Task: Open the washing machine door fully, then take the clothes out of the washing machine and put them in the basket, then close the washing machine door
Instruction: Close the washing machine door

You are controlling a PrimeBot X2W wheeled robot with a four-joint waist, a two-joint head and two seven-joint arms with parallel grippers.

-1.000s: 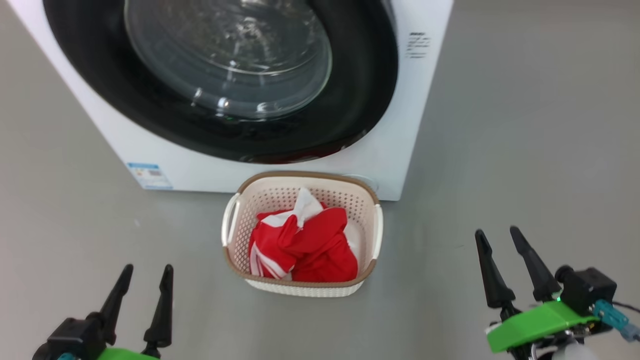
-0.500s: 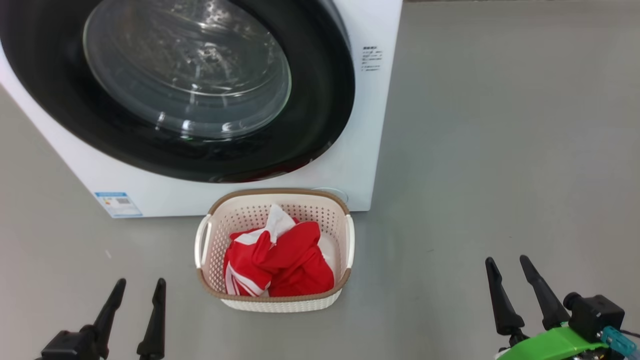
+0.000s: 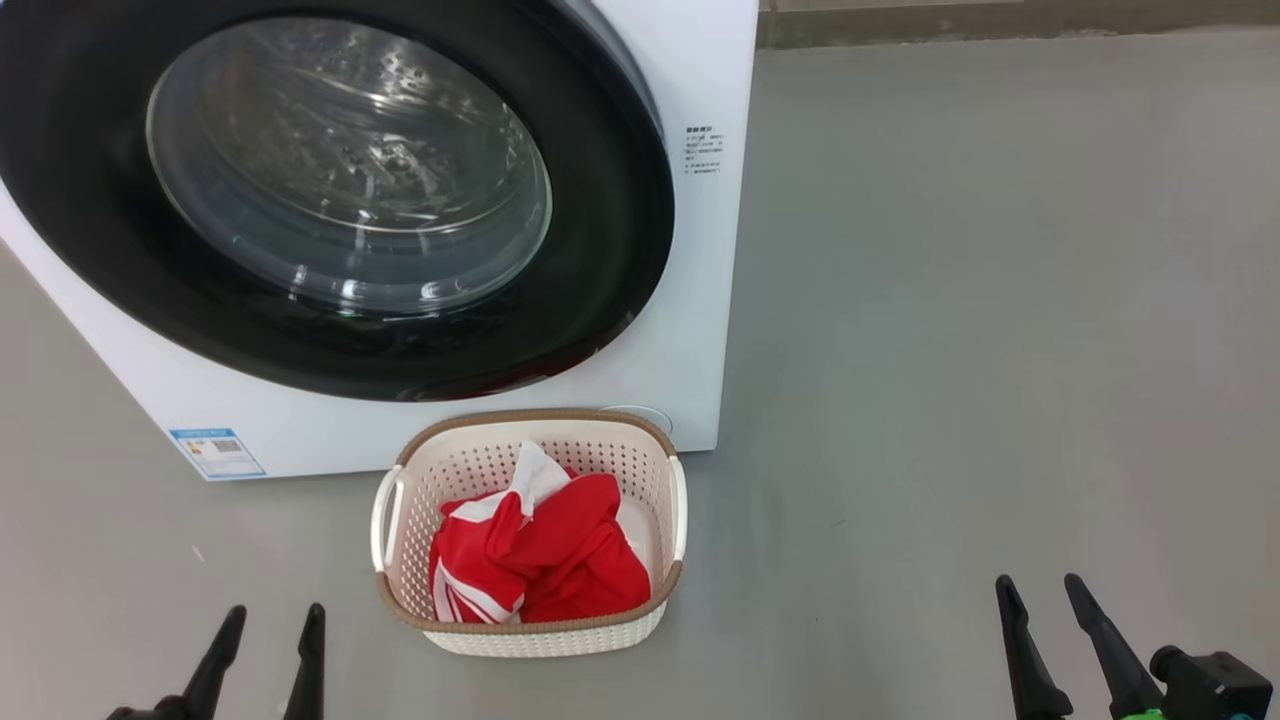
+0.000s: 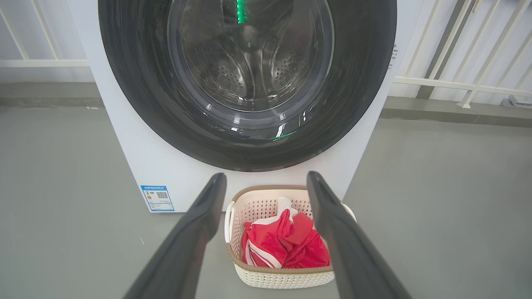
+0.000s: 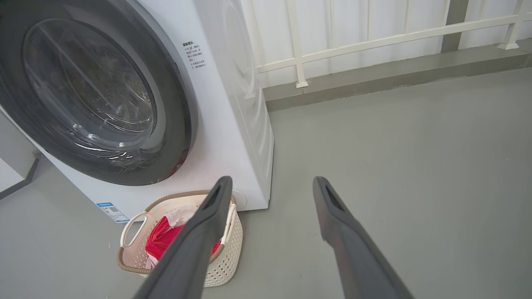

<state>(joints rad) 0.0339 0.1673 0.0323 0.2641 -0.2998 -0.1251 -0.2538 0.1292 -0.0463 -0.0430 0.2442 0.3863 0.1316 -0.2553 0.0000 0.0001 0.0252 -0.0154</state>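
With the red striped garment (image 3: 560, 560) in the cream perforated basket (image 3: 530, 416) and the black-rimmed glass door (image 3: 610, 230) seemingly shut, the spread, empty left claw (image 3: 278, 612) and right claw (image 3: 1037, 582) likely need no further move.

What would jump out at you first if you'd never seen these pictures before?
The bright red clothes, bunched up in the little cream basket on the grey floor. Right behind it looms the washing machine door, a big glossy black ring with a glass bowl, shut on the white washing machine.
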